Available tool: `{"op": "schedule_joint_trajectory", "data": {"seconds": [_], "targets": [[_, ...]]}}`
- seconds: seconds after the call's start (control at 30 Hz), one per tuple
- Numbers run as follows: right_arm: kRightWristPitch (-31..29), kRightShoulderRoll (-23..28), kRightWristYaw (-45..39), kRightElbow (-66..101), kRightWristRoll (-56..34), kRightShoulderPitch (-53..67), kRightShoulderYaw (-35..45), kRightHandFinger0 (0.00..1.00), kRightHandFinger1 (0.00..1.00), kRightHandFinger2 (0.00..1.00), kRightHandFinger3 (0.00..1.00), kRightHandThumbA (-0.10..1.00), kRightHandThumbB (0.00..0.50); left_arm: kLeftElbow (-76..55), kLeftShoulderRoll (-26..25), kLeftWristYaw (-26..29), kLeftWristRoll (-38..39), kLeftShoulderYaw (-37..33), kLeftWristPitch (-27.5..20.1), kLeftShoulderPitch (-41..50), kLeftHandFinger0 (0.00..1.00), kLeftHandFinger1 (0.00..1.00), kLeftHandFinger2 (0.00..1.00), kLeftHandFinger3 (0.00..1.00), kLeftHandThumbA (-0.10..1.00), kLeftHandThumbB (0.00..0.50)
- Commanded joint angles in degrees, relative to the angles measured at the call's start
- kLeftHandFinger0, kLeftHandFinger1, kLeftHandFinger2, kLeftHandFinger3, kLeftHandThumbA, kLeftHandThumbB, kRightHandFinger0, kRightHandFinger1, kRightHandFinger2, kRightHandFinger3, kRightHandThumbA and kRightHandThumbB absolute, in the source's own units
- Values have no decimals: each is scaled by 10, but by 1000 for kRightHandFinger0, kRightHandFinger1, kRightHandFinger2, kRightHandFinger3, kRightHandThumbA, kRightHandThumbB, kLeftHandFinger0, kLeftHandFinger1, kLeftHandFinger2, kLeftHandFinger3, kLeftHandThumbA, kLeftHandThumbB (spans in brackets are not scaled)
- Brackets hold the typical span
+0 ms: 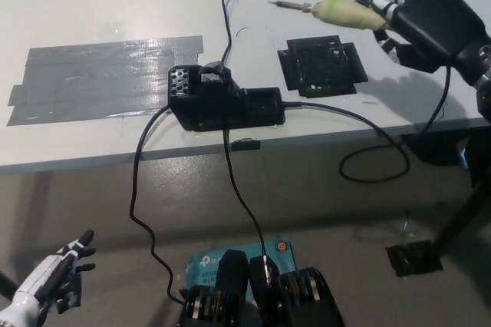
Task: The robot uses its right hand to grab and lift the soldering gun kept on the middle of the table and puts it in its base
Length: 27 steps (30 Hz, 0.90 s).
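**Iron in the air, base off to its tip side: where this could slip**

I take the black soldering station (226, 103) as my landmark; it sits near the front edge of the white table (92, 4). On the far side of it from the iron lies a broad patch of grey tape (107, 74). On the iron's side, just beside the station, is a square of black tape (321, 66).

My black right hand (430, 20) is above and beyond that black square, well apart from the station, fingers wrapped around the pale yellow-green handle of the soldering gun (337, 11). The gun is lifted clear of the table, lying roughly level, its metal tip pointing towards the station's side of the table.

Its black cord (368, 143) runs from the station over the table edge, loops below and climbs to the hand. I judge that loop the main risk: carried across, it could tug the handle or catch on the table edge and turn the tip off line.

The holder opening on the station looks small; I cannot see it clearly. A level approach may strike the housing, so the gun probably needs tilting first, and that could loosen my hold on the tapered handle.

The white left hand (47, 277) rests low, well below and in front of the station, fingers spread, holding nothing
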<state>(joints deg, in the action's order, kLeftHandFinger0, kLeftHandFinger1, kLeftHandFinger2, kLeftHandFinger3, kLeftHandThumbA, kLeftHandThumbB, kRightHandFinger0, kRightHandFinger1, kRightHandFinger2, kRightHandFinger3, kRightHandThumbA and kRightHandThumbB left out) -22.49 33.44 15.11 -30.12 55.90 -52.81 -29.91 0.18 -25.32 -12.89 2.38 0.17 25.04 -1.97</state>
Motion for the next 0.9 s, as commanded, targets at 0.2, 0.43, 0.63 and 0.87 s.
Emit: {"op": "schedule_joint_trajectory", "data": {"seconds": [0.2, 0.43, 0.63, 0.87], "targets": [[-44, -5, 2, 46, 9, -54, -33, 0, 0, 204, 33, -100, 233, -9, -8, -8, -11, -3, -11, -9, 816, 882, 942, 982, 963, 7], [-44, -6, 24, 34, 11, -64, -58, 0, 0, 270, 95, -100, 281, -14, -10, -10, -15, -3, -10, -12, 811, 865, 916, 968, 973, 0], [-44, -11, 21, 13, -9, -69, -90, 0, 0, 17, 134, -100, 267, -21, -9, -12, -16, -2, -4, -12, 833, 888, 939, 981, 979, 1], [-44, -14, 8, -2, -8, -73, -95, 0, 0, 0, 323, -100, 289, -27, -8, -10, -21, -5, 3, -13, 822, 885, 939, 992, 993, 0]]}}
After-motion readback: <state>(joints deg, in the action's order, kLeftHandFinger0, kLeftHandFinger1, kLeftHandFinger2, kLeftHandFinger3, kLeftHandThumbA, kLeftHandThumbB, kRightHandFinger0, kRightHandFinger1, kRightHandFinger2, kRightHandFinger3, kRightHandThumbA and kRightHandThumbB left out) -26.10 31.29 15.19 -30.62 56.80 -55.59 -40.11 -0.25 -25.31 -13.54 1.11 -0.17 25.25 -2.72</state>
